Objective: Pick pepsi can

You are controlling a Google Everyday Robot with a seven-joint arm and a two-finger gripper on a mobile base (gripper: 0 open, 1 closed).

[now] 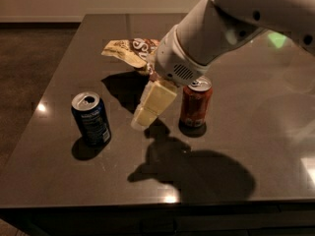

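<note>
Approach step judged in hand: gripper (142, 116) is held just above the table (256, 146), between pepsi can (91, 118) and orange can (195, 102); its fingers are apart. Pepsi can stands upright front-left, untouched. Leftward shift and lowering are called for next

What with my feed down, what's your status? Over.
Hand over table, between pepsi can and orange can. Pepsi can upright, apart from hand. Nothing between them.
</note>
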